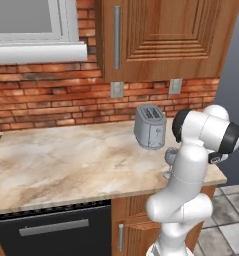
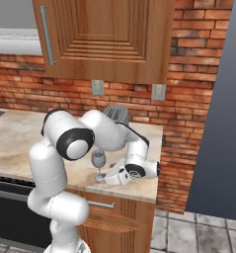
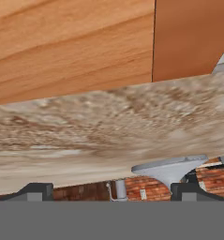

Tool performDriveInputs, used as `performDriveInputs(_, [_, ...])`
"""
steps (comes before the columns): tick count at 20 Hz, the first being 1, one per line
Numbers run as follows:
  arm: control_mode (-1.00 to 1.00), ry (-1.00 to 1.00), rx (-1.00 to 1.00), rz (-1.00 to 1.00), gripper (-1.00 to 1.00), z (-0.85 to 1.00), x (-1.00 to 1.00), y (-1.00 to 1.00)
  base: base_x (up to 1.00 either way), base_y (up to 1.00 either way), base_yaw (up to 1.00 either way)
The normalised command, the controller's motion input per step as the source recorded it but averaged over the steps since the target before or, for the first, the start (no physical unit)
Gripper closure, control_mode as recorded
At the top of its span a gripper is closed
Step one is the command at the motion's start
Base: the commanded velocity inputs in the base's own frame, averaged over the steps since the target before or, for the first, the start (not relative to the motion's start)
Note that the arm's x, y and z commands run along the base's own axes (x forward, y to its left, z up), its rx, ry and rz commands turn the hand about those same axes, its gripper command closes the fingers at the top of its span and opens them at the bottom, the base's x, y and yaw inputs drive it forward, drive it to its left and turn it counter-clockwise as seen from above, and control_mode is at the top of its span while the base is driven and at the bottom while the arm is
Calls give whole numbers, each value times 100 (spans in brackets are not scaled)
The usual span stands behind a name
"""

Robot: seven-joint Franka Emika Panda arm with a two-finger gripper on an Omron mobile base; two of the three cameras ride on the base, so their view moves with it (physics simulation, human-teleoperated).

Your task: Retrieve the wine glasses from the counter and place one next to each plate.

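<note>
One wine glass (image 2: 98, 164) is seen standing upright on the counter (image 2: 20, 136), low centre of the right base view, just in front of the grey toaster (image 2: 116, 114). In the left base view the same glass (image 1: 170, 159) is partly hidden behind the white arm, right of centre, below the toaster (image 1: 150, 126). The gripper (image 2: 109, 179) is held low at the glass's foot, lying sideways. In the hand view the round foot (image 3: 169, 167) is seen upside-down at the right one of the wide-spread fingertips (image 3: 36, 191); nothing is gripped. Plates are not made out.
</note>
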Motion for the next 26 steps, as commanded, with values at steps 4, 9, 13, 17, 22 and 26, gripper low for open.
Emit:
performDriveInputs(4, [-100, 14, 0, 0, -100, -2, 14, 4, 0, 0, 0])
performDriveInputs(9, [-100, 13, 0, 0, -100, -4, 8, 17, 0, 0, 0])
performDriveInputs(13, [-100, 9, 0, 0, -100, -10, 6, 27, 0, 0, 0])
performDriveInputs(17, [-100, 3, 0, 0, -100, -18, -1, 28, 0, 0, 0])
performDriveInputs(22, [-100, 1, 0, 0, -100, -23, -3, 26, 0, 0, 0])
performDriveInputs(26, [-100, 0, 0, 0, -100, -22, -14, 9, 0, 0, 0])
